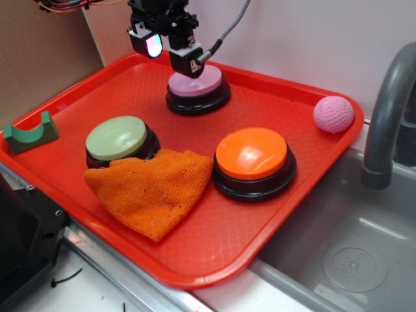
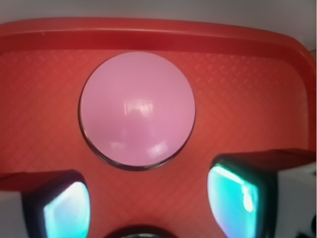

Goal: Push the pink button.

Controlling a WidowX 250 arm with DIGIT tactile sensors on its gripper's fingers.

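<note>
Gripper (image 1: 170, 53): we see it at the far side of the tray, hanging just above the pink button; fingers spread apart w/ nothing between them. In the wrist view both fingertips (image 2: 67, 210) sit at the bottom corners, glowing teal pads, a wide gap of bare tray between.
Pink button (image 1: 198, 83): pale pink-lilac dome cap on a black base, upright, near the tray's far rim. From the wrist cam it (image 2: 137, 110) fills the centre of the shot, ahead of the fingertips, not btwn them. The gripper isn't touching the cap (ext. view shows one finger block overlapping its near-left edge, but there's no contact).
Tray (image 1: 214, 260): red, textured, raised rim; holds all the buttons, the cloth and the ball.
Green button (image 1: 117, 138): pale green cap, black base, left-front of the tray, well apart from the pink one.
Orange button (image 1: 251, 155): largest cap, black base, right of centre, nearer to us than the pink.
Orange cloth (image 1: 153, 190): crumpled, lying btwn the green and orange buttons, its edge against the green button's base and just beside the orange one.
Pink ball (image 1: 333, 114): dimpled, at the tray's far-right corner.
Green block (image 1: 29, 134): arch-cut piece on the tray's left rim.
Sink (image 1: 344, 260): grey basin right of the tray, w/ a grey faucet (image 1: 383, 123) over it.
</note>
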